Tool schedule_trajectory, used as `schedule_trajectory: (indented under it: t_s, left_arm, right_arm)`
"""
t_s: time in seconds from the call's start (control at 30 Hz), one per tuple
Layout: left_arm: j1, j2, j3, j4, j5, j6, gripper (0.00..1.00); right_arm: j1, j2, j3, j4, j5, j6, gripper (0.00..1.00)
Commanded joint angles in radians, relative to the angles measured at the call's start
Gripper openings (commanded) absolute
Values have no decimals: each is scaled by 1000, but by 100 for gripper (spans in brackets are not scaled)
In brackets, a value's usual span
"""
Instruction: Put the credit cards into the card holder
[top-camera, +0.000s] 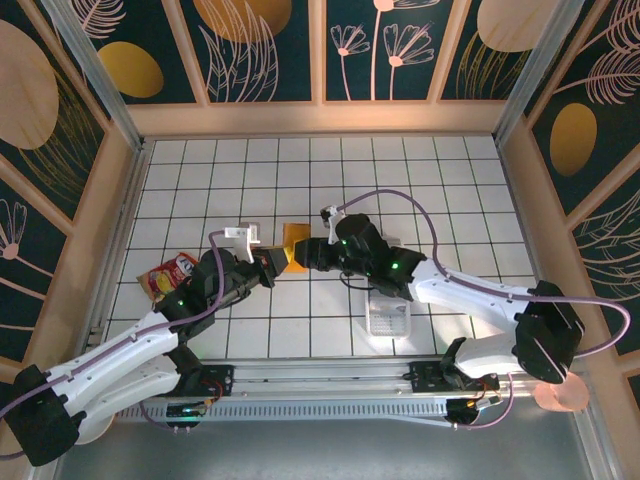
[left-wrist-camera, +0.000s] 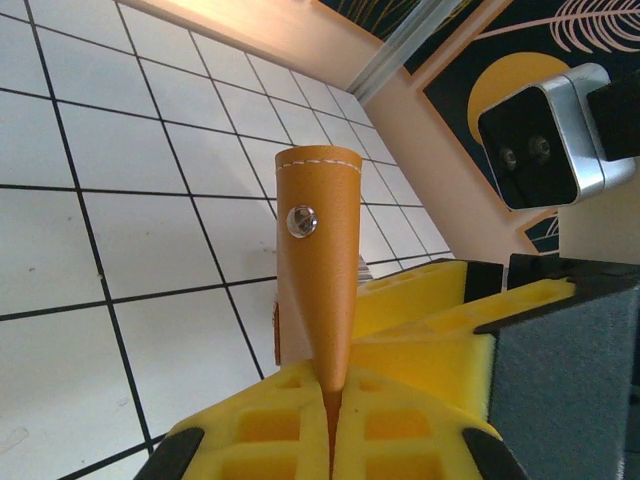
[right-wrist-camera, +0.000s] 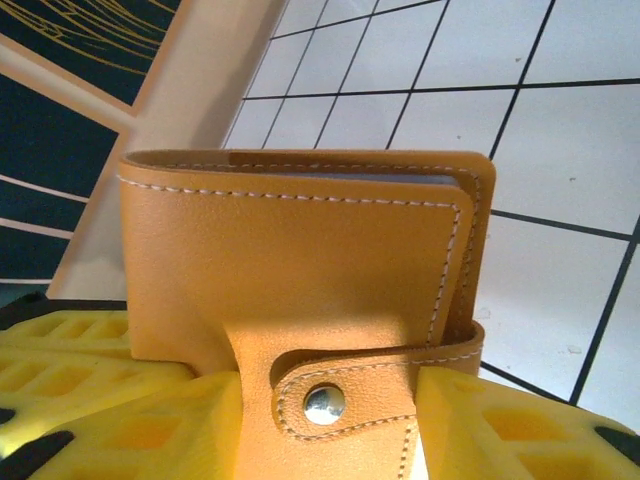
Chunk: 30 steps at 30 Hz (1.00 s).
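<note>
We are recording the left gripper (left-wrist-camera: 330, 405) pinching the card holder (left-wrist-camera: 322, 260), the right gripper (right-wrist-camera: 328, 440) straddling its clasp (right-wrist-camera: 360, 385), grip unclear.

Tan card holder (right-wrist-camera: 300, 260) closed, clasp (right-wrist-camera: 325, 404) snapped, upright.

White gridded table (top-camera: 300, 170), evenly lit. Pale wood border (top-camera: 320, 118) rims the table; dark floral wall panels (top-camera: 270, 70) rise around the table.

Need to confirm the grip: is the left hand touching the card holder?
Touching. The left wrist view shows the left hand shut on the card holder, its edge pinched in the closed yellow jaws.
</note>
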Motion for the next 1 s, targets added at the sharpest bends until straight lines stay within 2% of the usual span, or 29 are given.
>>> schedule_trajectory:
  t_s: [0.0,0.07,0.2,0.23,0.37,0.53,0.63,0.8,0.97]
  left_arm:
    - [-4,-41,10,71,24,-12,0]
    - [-5,-47,9,61,6,-10,0]
    - [-3,-46,7,35,-31,-17,0]
    - [-4,-44,7,33,-36,-19,0]
    - [-5,-38,2,33,-38,-24,0]
    - [-4,-14,-11,40,-33,-45,0]
    - [-4,21,-20,44,-28,-111,0]
    - [-5,101,-71,138,72,-211,0]
    - [-4,150,-95,85,42,-248,0]
  right_arm:
    - [1,30,22,-74,90,-17,35]
    - [4,26,18,-96,146,-18,27]
    - [1,1,-17,-120,225,-2,3]
    - [-2,-7,-29,-126,244,5,0]
    - [-9,-53,-76,-108,270,27,0]
    - [-6,-104,-124,-8,185,14,0]
    - [-6,-115,-147,15,150,23,0]
    - [-6,-63,-177,-6,140,58,0]
    - [1,-29,-227,53,108,91,0]
